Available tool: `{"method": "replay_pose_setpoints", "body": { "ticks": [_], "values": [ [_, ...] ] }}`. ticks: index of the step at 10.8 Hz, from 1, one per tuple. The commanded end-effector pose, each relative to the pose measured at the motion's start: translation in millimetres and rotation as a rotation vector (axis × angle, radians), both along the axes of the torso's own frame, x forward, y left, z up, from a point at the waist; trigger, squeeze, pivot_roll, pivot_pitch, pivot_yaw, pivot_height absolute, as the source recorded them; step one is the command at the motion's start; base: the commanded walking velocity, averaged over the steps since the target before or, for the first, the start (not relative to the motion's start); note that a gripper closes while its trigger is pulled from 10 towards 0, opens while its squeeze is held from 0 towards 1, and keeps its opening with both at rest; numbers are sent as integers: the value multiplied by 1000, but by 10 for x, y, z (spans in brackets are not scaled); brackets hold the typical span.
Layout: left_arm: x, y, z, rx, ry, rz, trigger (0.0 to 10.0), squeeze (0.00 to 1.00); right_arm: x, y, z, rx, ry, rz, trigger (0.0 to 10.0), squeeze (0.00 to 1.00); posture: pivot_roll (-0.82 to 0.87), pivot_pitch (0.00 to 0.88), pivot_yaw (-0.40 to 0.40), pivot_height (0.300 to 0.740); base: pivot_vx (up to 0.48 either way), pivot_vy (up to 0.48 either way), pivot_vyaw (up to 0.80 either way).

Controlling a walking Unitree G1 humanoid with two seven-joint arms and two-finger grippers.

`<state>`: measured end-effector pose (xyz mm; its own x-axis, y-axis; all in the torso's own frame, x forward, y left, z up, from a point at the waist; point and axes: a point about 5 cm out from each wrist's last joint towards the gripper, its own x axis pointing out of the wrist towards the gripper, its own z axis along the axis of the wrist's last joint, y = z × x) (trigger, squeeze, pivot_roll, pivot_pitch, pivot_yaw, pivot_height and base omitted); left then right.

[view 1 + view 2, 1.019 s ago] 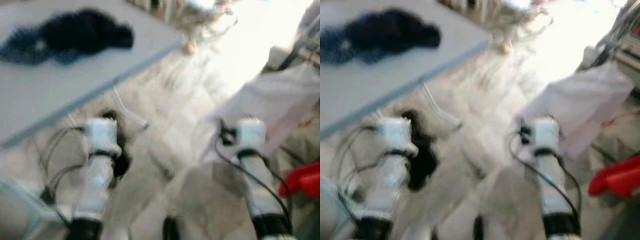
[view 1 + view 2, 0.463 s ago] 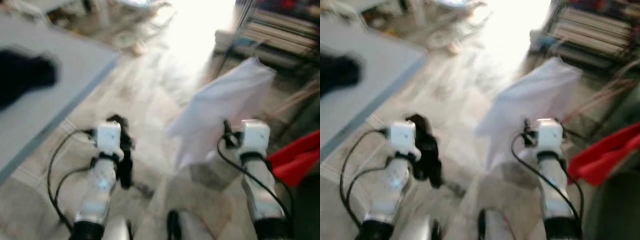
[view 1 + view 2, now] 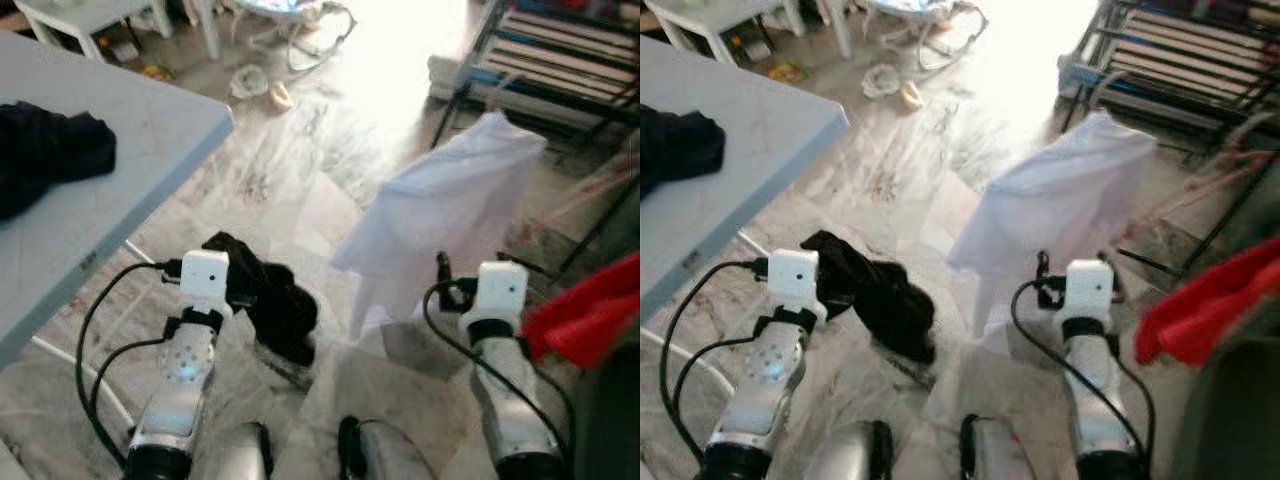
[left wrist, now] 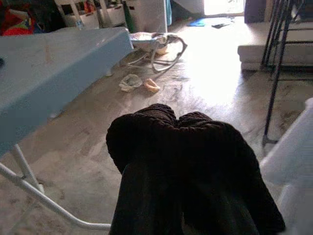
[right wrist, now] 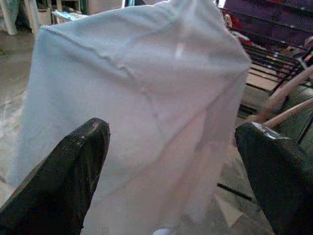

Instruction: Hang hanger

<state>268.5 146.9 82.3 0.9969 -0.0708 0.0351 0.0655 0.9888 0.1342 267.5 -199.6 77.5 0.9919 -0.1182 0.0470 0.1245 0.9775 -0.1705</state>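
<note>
- The right gripper (image 5: pixel 171 147) has its two black fingers (image 5: pixel 63 181) spread wide apart, one on each side of the white garment (image 3: pixel 440 215), with nothing pinched between them
- The white garment hangs draped just ahead of the right wrist; its peak points toward the dark metal rack (image 3: pixel 560 60) beyond it; whether a hanger sits under the cloth cannot be told
- The left gripper (image 4: pixel 190 196) is covered by a black cloth (image 3: pixel 270 300) bunched over its fingers, so whether they are spread or closed cannot be told
- In the left eye view that black cloth hangs from the front of the left wrist, above the pale marbled floor (image 3: pixel 290 170)
- A light blue-grey table (image 3: pixel 120 190) stands on the robot's left, with another dark garment (image 3: pixel 45 150) lying on its top near the edge
- A red cloth (image 3: pixel 585 320) lies at the far right, near the right arm
- Farther off on the floor are a baby bouncer (image 4: pixel 156 44) and some small crumpled items (image 3: pixel 255 85), in bright light from beyond
</note>
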Motion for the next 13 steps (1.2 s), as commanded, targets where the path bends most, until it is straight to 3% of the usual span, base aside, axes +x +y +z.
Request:
{"method": "replay_pose_setpoints", "body": {
  "ticks": [1, 7, 11, 13],
  "values": [
    [-22, 14, 27, -13, -10, 2, 10000, 0, -4, -60, 4, -4, 10, -10, 10000, 0, 14, 183, -1, 740, 296, 379, -800],
    [-73, -37, 19, -46, -13, -39, 10000, 0, 48, -56, 45, -22, 10, 12, 10000, 0, 11, 188, -19, 740, 321, 356, -800],
    [-72, -78, 17, -77, -11, -21, 10000, 0, 58, -52, 46, -23, 11, 16, 10000, 0, 16, 183, -25, 740, 98, 0, -800],
    [-76, -104, 32, -82, -16, -64, 10000, 0, 75, -46, 56, -23, 8, 20, 10000, 0, 18, 183, -30, 740, 142, 193, -225]
  ]
}}
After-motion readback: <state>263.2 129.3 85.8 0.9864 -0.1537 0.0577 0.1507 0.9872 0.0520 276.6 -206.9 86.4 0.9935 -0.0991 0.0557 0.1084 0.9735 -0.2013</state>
